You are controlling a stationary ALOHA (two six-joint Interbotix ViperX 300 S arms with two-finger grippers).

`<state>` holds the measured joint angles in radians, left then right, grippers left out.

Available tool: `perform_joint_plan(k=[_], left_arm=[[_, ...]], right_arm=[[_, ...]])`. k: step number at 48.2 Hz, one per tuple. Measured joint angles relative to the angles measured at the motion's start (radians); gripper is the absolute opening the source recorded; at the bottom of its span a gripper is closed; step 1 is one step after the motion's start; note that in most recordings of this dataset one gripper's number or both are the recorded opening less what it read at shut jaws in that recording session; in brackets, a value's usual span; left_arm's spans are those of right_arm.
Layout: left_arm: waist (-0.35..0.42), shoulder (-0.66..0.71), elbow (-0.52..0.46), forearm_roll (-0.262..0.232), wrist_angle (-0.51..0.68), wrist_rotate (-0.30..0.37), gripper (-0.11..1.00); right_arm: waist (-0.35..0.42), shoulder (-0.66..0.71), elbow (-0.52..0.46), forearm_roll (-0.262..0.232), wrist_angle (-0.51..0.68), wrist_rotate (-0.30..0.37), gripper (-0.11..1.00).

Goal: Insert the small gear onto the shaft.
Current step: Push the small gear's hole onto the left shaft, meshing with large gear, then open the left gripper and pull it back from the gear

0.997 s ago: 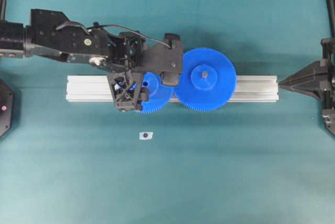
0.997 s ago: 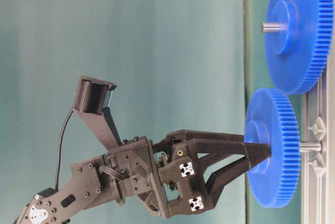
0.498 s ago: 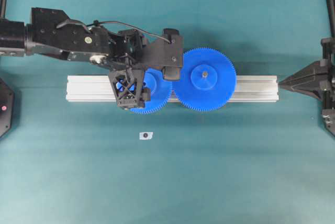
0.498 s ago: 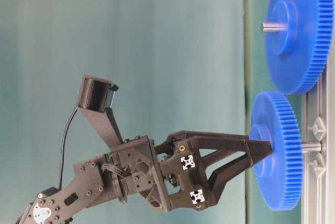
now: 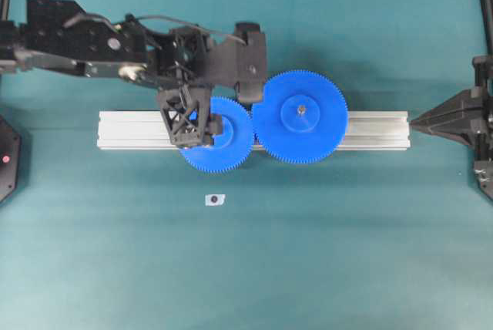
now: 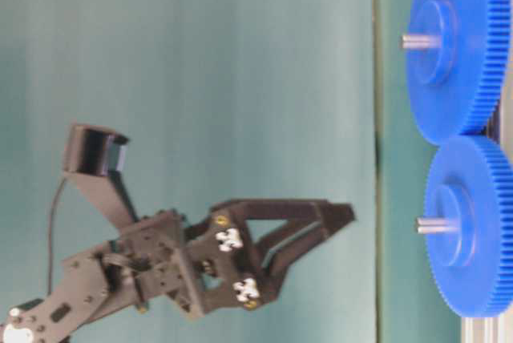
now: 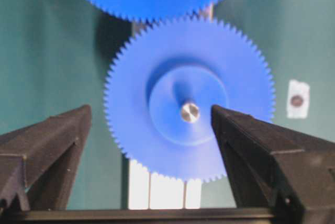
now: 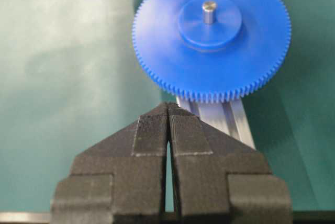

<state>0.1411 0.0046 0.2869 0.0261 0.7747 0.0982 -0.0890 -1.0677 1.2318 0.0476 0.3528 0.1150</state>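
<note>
The small gear (image 5: 227, 141) (image 7: 188, 98) sits flat on the aluminium rail (image 5: 370, 129), threaded over the shaft (image 6: 437, 225). The shaft's silvery tip (image 7: 190, 112) pokes out of the gear's hub. Its teeth meet those of the larger blue gear (image 5: 300, 116) beside it. My left gripper (image 6: 338, 223) (image 7: 151, 110) hovers open above the small gear, well clear of it, with nothing between its fingers (image 7: 261, 150). My right gripper (image 5: 420, 122) (image 8: 167, 106) rests shut and empty off the rail's right end.
The larger gear (image 8: 209, 41) carries its own pin (image 8: 209, 9). A small white paper tag with a dark dot (image 5: 215, 200) lies on the teal mat in front of the rail. Black frame posts stand at the table's corners.
The left gripper opened, let go of the small gear and pulled back up. The gear slid down the shaft onto the rail. The right arm stayed still.
</note>
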Motion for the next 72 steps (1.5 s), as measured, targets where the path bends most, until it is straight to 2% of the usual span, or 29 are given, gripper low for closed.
perform_joint_plan(k=[45,55,72], left_arm=[[-0.015,-0.005,-0.005,0.000,0.000,-0.006,0.89],[-0.043,-0.058,-0.008,0.000,0.009,-0.009,0.89],[-0.041,-0.160,-0.008,-0.003,0.018,-0.018,0.89]], right_arm=[[0.000,0.000,0.000,-0.002,0.000,0.000,0.01],[0.000,0.000,0.000,-0.002,0.000,0.000,0.01],[0.000,0.000,0.000,0.000,-0.003,0.000,0.01]])
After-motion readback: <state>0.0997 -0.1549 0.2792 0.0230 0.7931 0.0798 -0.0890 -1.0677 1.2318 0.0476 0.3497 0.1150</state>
